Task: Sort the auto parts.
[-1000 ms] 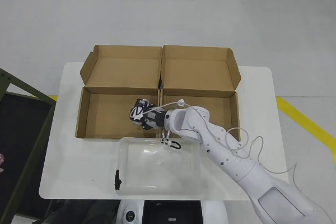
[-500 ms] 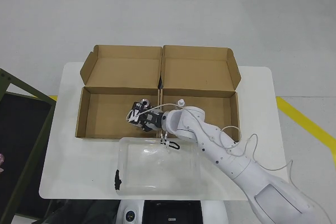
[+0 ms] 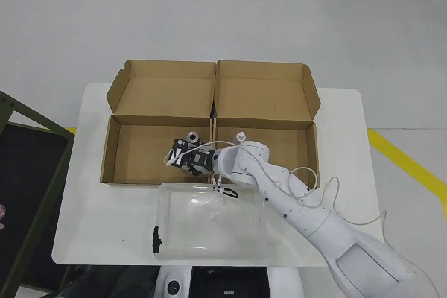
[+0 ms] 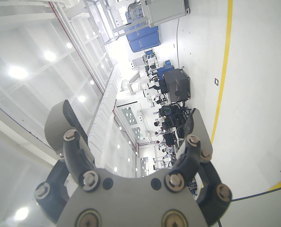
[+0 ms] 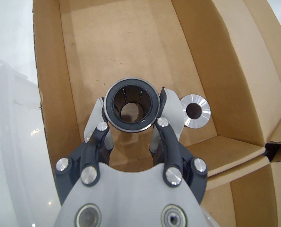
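The right gripper [image 5: 133, 106] is clamped on a black bearing sleeve [image 5: 132, 83], a short hollow cylinder with a thin metal rim. One finger presses on each side of it. The sleeve's open end faces the wrist camera, so the bore shows straight through to brown card behind. Whether the sleeve touches the box floor cannot be told.

Read the top view as a clock face, with 12 o'clock at the far edge of the table. The right arm comes in from 5 o'clock and its gripper [image 3: 177, 156] sits inside the cardboard box [image 3: 138, 153] on the 9 o'clock side, towards that box's 3 o'clock end. A silver ring [image 3: 191, 137] lies flat on the box floor at about 1 o'clock from the gripper. It is just beside one finger and apart from the sleeve.

A second cardboard box [image 3: 290, 141] stands touching the first on its 3 o'clock side. Both have their lids folded back towards 12 o'clock. At 6 o'clock from the boxes sits a clear plastic bin [image 3: 201, 223]. A black hooked part [image 3: 228, 192] is at the bin's 12 o'clock rim, and a small black part [image 3: 156, 241] is at its 9 o'clock end.

Everything rests on a white table [image 3: 89, 216] with rounded corners, on a pale grey floor marked by a yellow line [image 3: 410, 160] at 3 o'clock.

The left gripper [image 4: 128, 114] has its fingers spread apart with nothing between them. It points out into a bright hall with ceiling lights, blue cabinets [image 4: 142, 38] and a curving yellow floor stripe [image 4: 222, 72].
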Tool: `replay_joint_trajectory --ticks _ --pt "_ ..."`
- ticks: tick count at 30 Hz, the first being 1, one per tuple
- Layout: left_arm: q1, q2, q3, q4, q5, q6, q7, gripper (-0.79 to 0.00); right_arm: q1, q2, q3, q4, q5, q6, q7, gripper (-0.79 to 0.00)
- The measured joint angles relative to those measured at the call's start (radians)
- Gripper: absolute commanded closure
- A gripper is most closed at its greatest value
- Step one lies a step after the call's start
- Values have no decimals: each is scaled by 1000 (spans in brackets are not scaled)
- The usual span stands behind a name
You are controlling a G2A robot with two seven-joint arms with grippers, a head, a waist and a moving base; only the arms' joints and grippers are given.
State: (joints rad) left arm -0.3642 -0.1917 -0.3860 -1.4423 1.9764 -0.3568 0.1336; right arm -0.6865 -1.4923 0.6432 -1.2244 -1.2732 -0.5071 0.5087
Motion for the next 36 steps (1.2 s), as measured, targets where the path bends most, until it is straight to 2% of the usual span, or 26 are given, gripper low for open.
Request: replay_joint_trajectory --ticks 5,26,36 --pt "0 0 0 0 0 0 0 -785 -4 -1 7 -13 -6 -7 8 -289" --pt "0 0 0 0 0 0 0 -785 -22 -1 40 -42 -42 -25 41 -332" --pt "0 0 0 0 0 0 0 -785 -24 -6 43 -41 -55 -24 53 -382"
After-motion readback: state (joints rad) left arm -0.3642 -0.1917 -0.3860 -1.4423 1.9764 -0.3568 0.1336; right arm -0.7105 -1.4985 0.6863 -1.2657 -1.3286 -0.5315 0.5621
